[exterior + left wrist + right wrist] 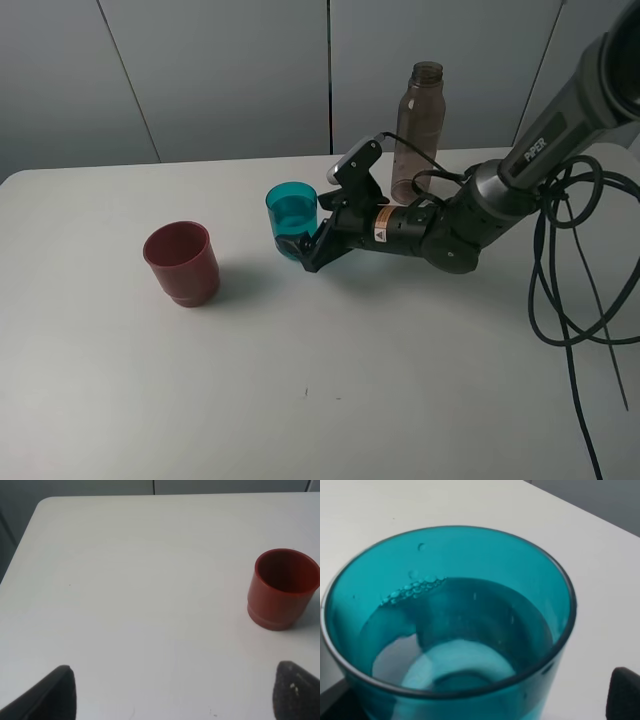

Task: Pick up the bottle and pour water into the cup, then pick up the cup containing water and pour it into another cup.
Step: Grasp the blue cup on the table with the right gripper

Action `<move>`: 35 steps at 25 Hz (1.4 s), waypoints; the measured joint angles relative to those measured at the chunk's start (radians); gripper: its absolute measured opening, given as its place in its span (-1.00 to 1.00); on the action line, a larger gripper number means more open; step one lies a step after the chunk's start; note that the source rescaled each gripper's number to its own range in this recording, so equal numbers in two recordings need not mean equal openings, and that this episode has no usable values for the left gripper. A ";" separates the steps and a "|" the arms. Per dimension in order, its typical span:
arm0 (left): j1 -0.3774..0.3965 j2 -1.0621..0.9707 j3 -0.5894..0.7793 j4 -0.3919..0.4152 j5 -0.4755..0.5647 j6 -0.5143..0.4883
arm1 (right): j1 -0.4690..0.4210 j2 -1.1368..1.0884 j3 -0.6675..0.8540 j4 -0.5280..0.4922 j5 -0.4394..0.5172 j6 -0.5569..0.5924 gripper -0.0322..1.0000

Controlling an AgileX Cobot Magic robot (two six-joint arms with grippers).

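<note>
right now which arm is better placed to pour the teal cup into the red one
Right. The right jaws sit either side of the teal cup, which holds water, with the red cup nearby. The left jaws are open, holding nothing, and face only the red cup.

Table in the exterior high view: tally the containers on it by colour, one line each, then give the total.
Teal cup: 1
Dull-red cup: 1
Smoky-grey bottle: 1
Total: 3
</note>
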 joint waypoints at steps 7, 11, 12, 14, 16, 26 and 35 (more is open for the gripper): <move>0.000 0.000 0.000 0.000 0.000 0.000 | 0.020 0.005 -0.021 0.012 0.002 0.000 0.99; 0.000 0.000 0.000 0.006 0.000 -0.002 | 0.030 0.033 -0.041 0.021 0.004 0.008 0.99; 0.000 0.000 0.000 0.006 0.000 -0.002 | 0.033 0.040 -0.049 0.023 0.004 0.008 0.99; 0.000 0.000 0.000 0.006 0.000 -0.002 | 0.037 0.046 -0.065 0.023 0.006 0.008 0.99; 0.000 0.000 0.000 0.006 0.000 -0.004 | 0.039 0.051 -0.077 0.023 0.006 0.008 0.99; 0.000 0.000 0.000 0.008 0.000 -0.004 | 0.039 0.053 -0.088 0.027 0.006 0.008 0.99; 0.000 0.000 0.000 0.009 0.000 -0.004 | 0.039 0.071 -0.095 0.030 -0.013 0.014 0.99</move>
